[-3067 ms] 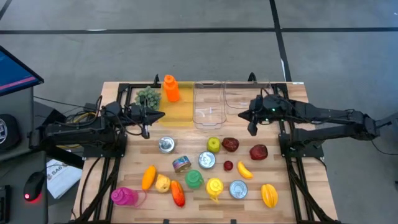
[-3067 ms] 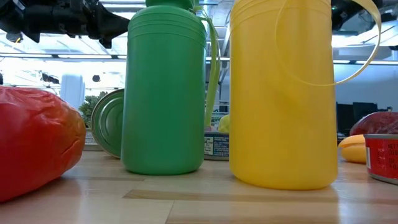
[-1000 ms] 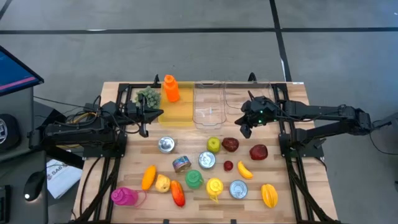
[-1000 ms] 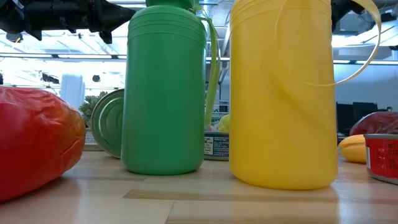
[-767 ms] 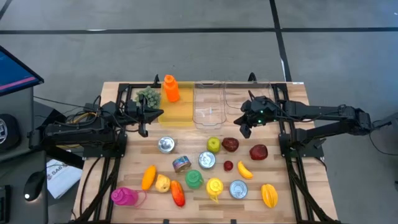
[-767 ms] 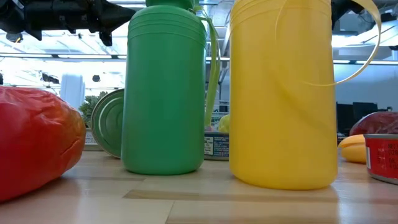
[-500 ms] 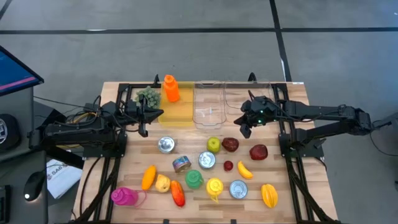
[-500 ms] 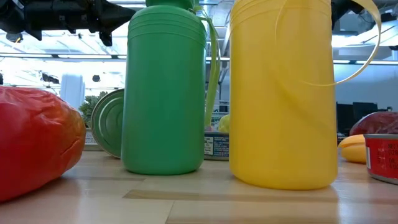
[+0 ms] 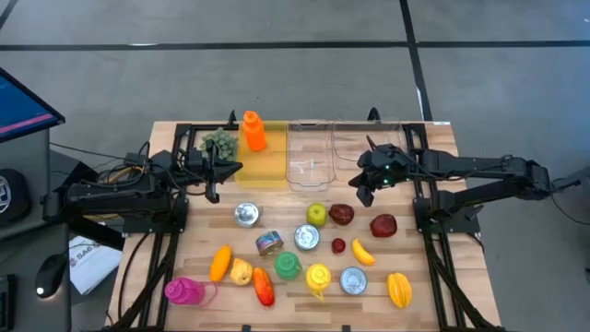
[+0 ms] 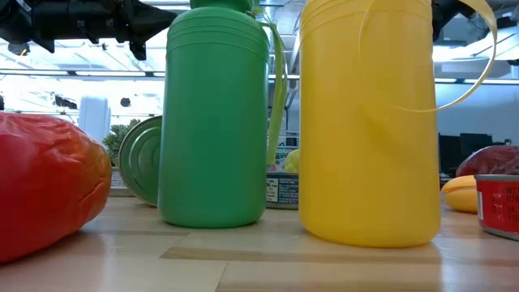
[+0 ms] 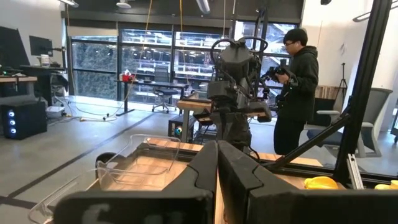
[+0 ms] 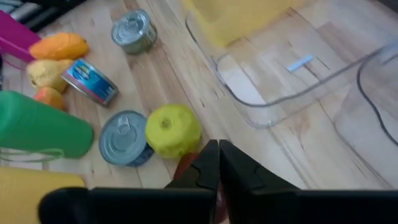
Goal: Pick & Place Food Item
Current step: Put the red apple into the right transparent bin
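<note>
Two closed, empty grippers hang over the table. Toward the back of the loose items lies the dark red fruit [image 9: 341,214], beside the green apple [image 9: 316,214]; just behind it hovers the right gripper [image 9: 364,195]. Left gripper [image 9: 241,171] waits farther off.

No label, sign or number can be read.

A robotics lab in an open office building is shown. A wooden surface [image 9: 304,277] is set on a grey concrete floor [image 9: 277,74], with two arms mounted on black frames. Behind it, large windows [image 11: 149,62], desks with chairs [image 11: 163,87], a computer tower [image 11: 22,119] and a standing person [image 11: 297,93] are seen.
</note>
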